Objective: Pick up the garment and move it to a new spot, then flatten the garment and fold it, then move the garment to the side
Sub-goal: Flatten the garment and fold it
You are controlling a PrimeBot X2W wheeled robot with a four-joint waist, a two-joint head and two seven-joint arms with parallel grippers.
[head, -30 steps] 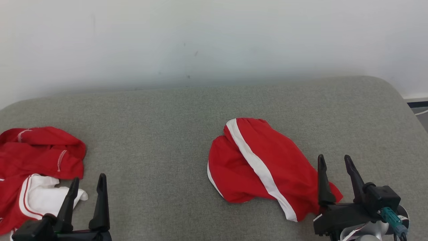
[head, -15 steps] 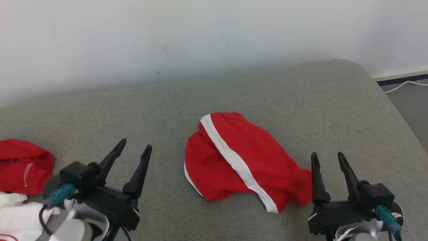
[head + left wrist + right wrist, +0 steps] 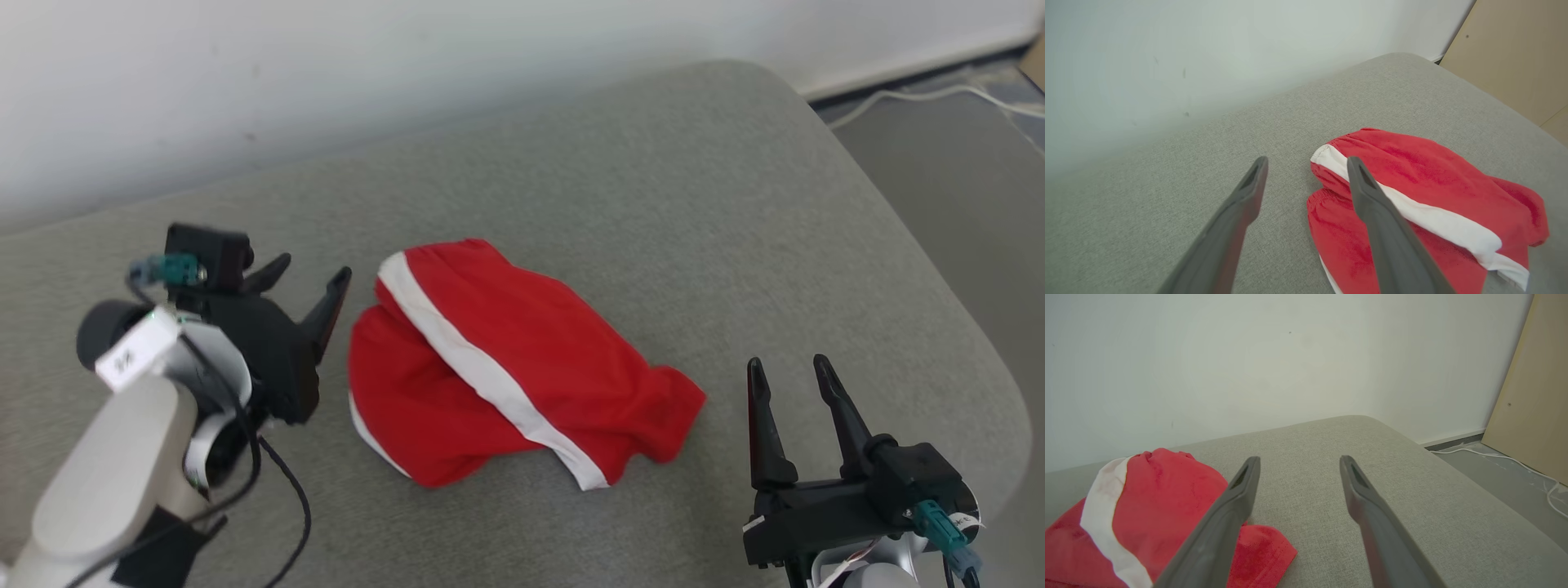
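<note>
Plainly, the work is at an early stage. The garment (image 3: 506, 359), a pair of red shorts with a white side stripe, lies rumpled in a loose heap near the middle of the grey upholstered cushion (image 3: 653, 188). It is neither spread flat nor folded. The left end effector (image 3: 314, 268) stands released, its fingers apart and empty, just beside the garment's waistband edge and angled toward it; no contact is evident. The right end effector (image 3: 785, 363) is likewise released and empty, near the bunched hem but apart from it. Whether the first relocation has been made cannot be determined from the lie of the cloth. In my judgement the step in hand is an approach by the left arm for a grasp. Outstanding items are flattening, folding and the final move to the side.
</note>
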